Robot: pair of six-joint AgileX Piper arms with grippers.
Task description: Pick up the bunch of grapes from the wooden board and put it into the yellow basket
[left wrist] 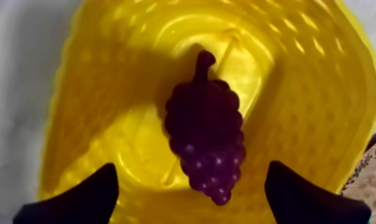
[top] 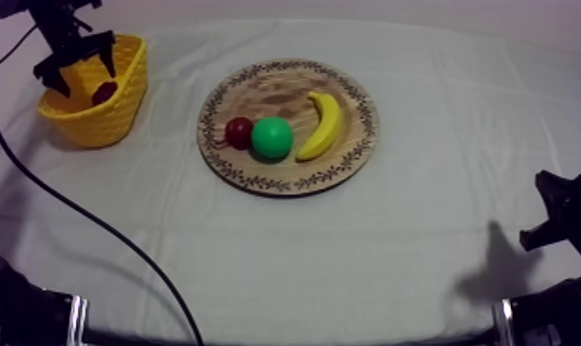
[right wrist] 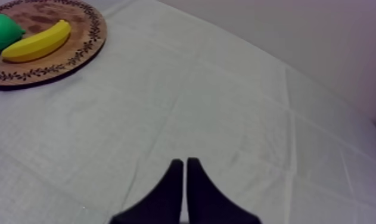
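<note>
banana (top: 323, 126): yellow, curved, near the pear | pear (top: 273, 137): green, between banana and small red fruit (top: 238, 132), just beside it | cloth (top: 395, 248): grey-white, creased

Table (top: 395, 239): wooden board (top: 273, 85), yellow basket (top: 105, 118)

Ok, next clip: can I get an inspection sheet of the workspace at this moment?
surface: grey-white cloth, creased, no spills seen.
job's things: bunch of grapes lies inside the yellow basket at the table's left; wooden board at centre.
clutter: banana, pear and small red fruit on the board.
tools: left tool open over the basket, grapes below it, ungripped; right tool shut on nothing, low over bare cloth.
surroundings: pale wall beyond the table; nothing else seen.
</note>
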